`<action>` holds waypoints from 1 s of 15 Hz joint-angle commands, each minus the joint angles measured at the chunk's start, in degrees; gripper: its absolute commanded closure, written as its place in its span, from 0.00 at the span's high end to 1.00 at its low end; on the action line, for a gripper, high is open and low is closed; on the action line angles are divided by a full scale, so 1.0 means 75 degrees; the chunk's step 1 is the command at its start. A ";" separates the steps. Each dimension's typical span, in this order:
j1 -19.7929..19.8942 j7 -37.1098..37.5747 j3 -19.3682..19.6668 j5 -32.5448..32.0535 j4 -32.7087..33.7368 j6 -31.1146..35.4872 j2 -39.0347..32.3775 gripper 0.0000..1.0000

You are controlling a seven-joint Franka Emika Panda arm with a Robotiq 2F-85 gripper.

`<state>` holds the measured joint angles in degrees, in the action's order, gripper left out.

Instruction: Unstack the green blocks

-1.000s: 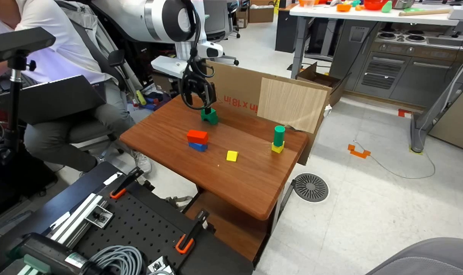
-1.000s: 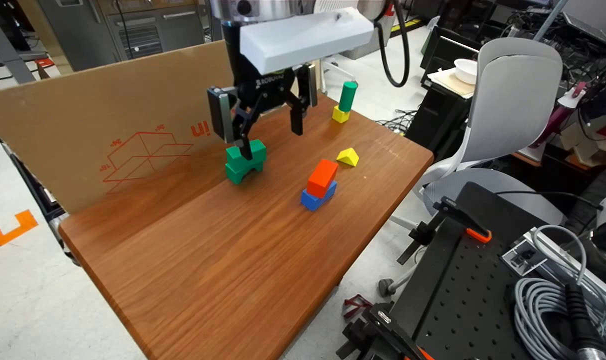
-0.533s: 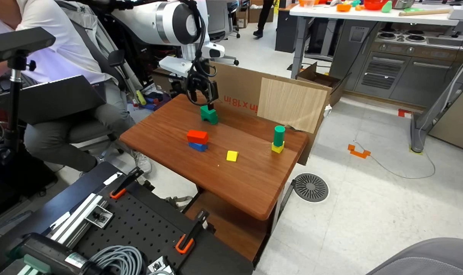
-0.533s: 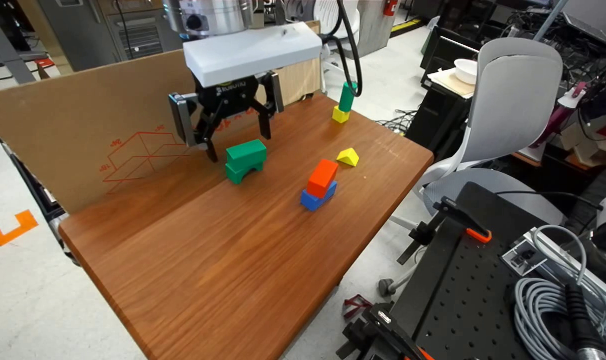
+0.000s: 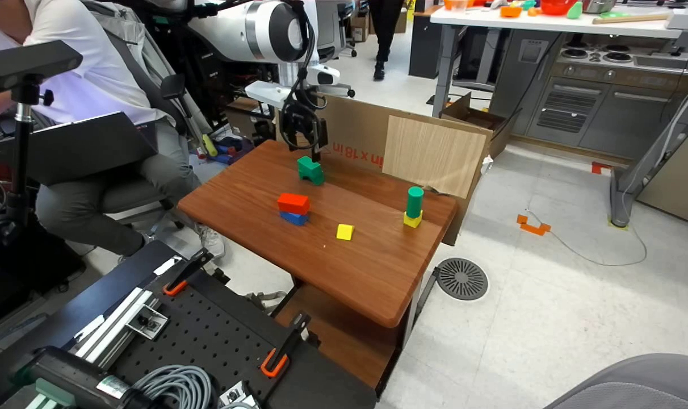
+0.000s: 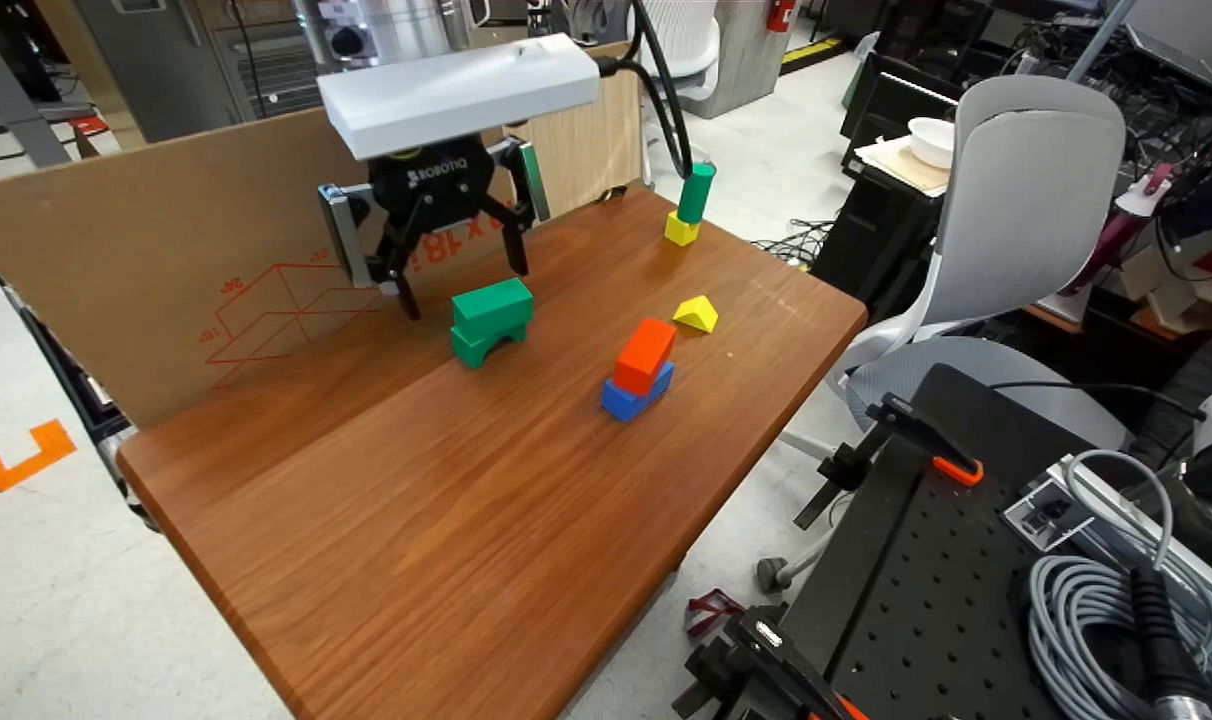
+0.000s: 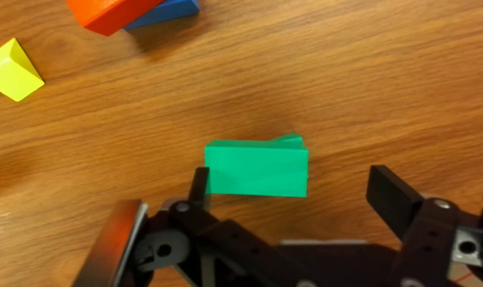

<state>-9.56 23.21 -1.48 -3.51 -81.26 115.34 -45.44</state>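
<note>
Two green blocks are stacked near the back of the brown table. The upper green block [image 6: 493, 308] is a plain oblong; it also shows in the wrist view [image 7: 259, 171]. The lower green block [image 6: 467, 347] has an arch cut into its underside, and its corner [image 7: 292, 138] peeks out under the upper one. My gripper [image 6: 461, 283] is open and empty, fingers pointing down. It hangs above and behind the stack, on the cardboard side. In the wrist view, the left finger [image 7: 199, 185] overlaps the upper block's left end, and the right finger stands well clear of it.
A red block [image 6: 644, 357] lies on a blue block [image 6: 621, 402], beside a yellow wedge [image 6: 696, 314]. A green cylinder [image 6: 695, 195] stands on a yellow cube [image 6: 682, 231] farther off. A cardboard wall [image 6: 146, 260] stands along the table's back edge.
My gripper has moved leftward and back toward the cardboard in an exterior view, and its finger no longer covers the green stack there. The blocks have not moved. A person's legs appear in the background.
</note>
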 commanded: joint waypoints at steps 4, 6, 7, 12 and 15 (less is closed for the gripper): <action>-0.0104 0.0326 0.0229 0.0241 0.0903 -0.0983 -0.0394 1.00; -0.0102 0.0400 0.0294 0.0202 0.0941 -0.0868 -0.0437 1.00; -0.0108 0.0443 0.0334 0.0176 0.0944 -0.0817 -0.0461 1.00; -0.0122 0.0514 0.0439 0.0130 0.0862 -0.0733 -0.0533 1.00; -0.0125 0.0496 0.0428 0.0150 0.0835 -0.0729 -0.0610 1.00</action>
<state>-9.56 25.95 0.88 -2.76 -76.95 110.55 -48.36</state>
